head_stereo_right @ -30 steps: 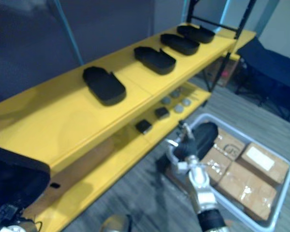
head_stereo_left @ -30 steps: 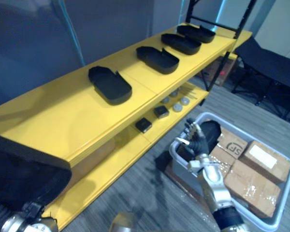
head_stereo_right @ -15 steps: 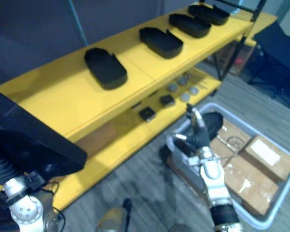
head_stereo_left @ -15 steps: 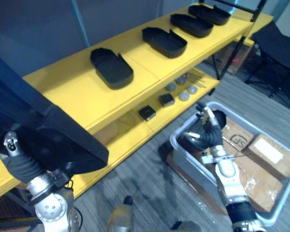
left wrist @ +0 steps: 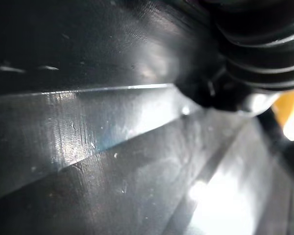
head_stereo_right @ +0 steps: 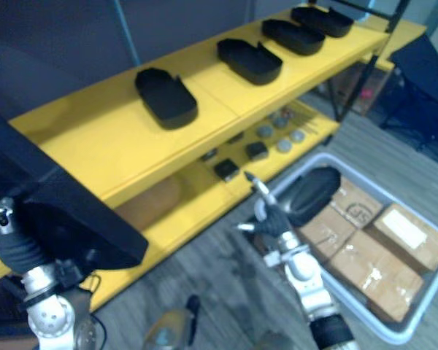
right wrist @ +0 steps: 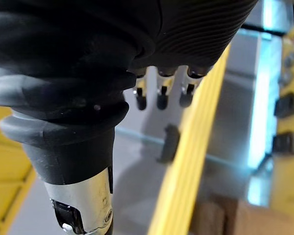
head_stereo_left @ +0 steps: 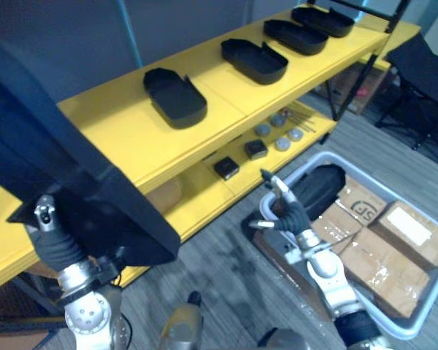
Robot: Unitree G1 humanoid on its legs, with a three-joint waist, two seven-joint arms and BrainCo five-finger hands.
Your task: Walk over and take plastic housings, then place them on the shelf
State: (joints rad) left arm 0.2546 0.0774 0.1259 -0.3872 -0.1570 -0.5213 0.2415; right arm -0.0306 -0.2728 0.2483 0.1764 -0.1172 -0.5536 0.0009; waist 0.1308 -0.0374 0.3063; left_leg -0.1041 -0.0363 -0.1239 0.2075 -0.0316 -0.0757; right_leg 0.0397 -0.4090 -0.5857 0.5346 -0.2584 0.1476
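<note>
Black housing [head_stereo_left: 66, 160] now higher over left hand [head_stereo_left: 55, 248], long axis across shelf [head_stereo_left: 124, 135]

black housing [head_stereo_left: 58, 164] cropped, partly hiding left hand [head_stereo_left: 52, 244]

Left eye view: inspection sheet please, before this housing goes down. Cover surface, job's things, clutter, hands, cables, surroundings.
Surface: yellow shelf, top board bare between the housings.
Job's things: four black housings in a row on the top board; a fifth housing carried by the left hand over the shelf's near end, contact with the board cannot be told; a sixth housing in the grey bin.
Clutter: small black blocks and grey discs on the lower board; cardboard boxes in the bin.
Hands: left hand beneath its housing; right hand open, empty, at the bin's near rim.
Cables: thin black one looped beside the left forearm.
Surroundings: grey floor; black chair beyond the bin.
</note>
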